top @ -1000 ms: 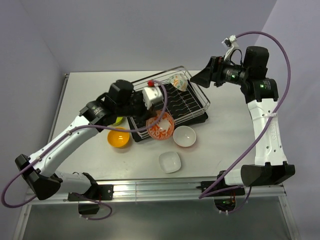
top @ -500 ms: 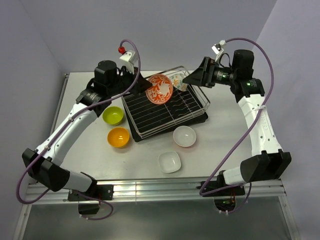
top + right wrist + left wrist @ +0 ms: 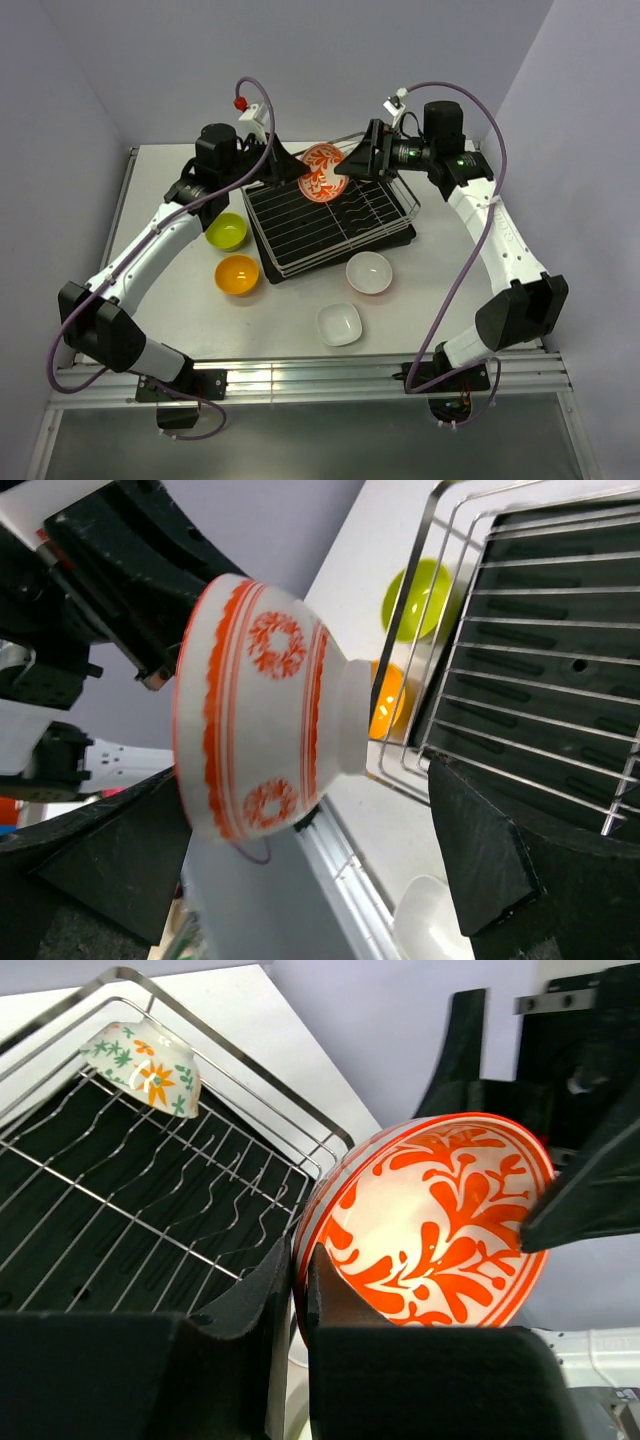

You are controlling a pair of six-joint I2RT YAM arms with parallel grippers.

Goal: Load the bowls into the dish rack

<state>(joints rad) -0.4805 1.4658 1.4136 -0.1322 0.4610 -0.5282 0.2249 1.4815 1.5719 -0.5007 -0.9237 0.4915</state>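
My left gripper [image 3: 300, 172] is shut on the rim of the red-and-white patterned bowl [image 3: 323, 172] and holds it on edge in the air above the far side of the dish rack [image 3: 330, 225]. In the left wrist view the fingers [image 3: 300, 1260] pinch the bowl's rim [image 3: 430, 1220]. My right gripper [image 3: 356, 164] is open, with a finger on each side of the bowl's foot [image 3: 260, 705]; I see no contact. The leaf-print bowl [image 3: 140, 1065] leans in the rack's far corner. Lime green [image 3: 227, 231], orange [image 3: 237, 274] and two white bowls [image 3: 369, 272] [image 3: 339, 323] sit on the table.
The rack's wire rim [image 3: 250, 1070] and prongs lie just below the held bowl. The loose bowls are to the left of and in front of the rack. Both arms meet over the rack's far edge, near the back wall.
My left arm has lifted the patterned bowl from the rack's front edge to above its far side. My right gripper has moved left and now straddles the bowl.
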